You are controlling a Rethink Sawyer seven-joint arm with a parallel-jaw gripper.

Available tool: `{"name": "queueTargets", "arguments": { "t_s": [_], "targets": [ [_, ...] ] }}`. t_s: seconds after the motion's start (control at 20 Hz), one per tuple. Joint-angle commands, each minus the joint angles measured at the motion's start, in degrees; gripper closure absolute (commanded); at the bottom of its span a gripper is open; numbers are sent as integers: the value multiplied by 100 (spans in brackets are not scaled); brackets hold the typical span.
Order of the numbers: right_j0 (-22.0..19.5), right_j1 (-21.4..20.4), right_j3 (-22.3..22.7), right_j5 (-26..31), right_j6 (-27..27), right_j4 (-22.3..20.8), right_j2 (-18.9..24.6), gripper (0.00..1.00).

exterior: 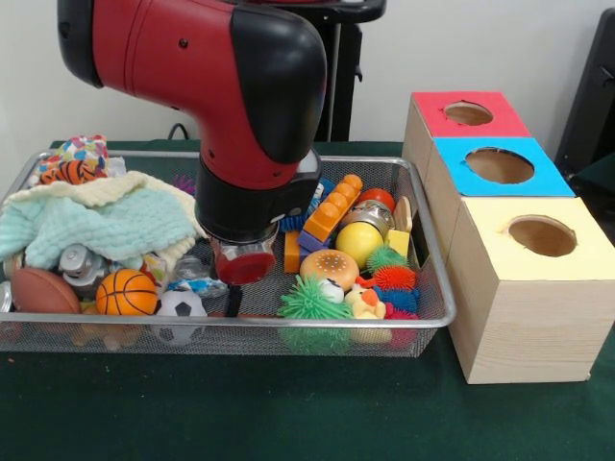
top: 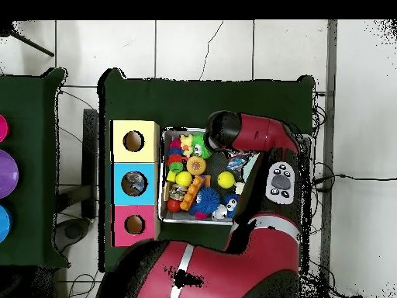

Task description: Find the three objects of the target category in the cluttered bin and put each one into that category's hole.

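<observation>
The wire-mesh bin (exterior: 336, 323) sits on the green table, full of toys, and also shows in the overhead view (top: 186, 220). My gripper (exterior: 234, 293) is down inside the bin near its front rim, under the red and black wrist. In the overhead view the arm hides it. A clear wrinkly plastic piece (exterior: 192, 268) lies just left of the gripper, apart from it or touching, I cannot tell. A greyish glossy crumpled item (exterior: 81, 265) lies further left; plastic or metal, I cannot tell. Something pale shows inside the blue box's hole (top: 134, 184).
Three boxes with round holes stand right of the bin: red (exterior: 468, 114), blue (exterior: 499, 165), yellow (exterior: 541, 235). A pale green cloth (exterior: 106, 221) covers the bin's left part. Balls, spiky toys, a toy burger (exterior: 329, 268), orange bricks (exterior: 332, 206) and a metal can (exterior: 368, 217) fill the rest.
</observation>
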Motion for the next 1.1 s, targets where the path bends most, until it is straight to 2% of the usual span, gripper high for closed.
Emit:
{"name": "queueTargets", "arguments": {
  "t_s": [0.05,0.55,1.1],
  "targets": [
    [-97,275,549,-468,267,71,406,0],
    [-109,406,446,-420,220,26,315,0],
    [-55,325,387,51,167,22,200,0]
  ]
}}
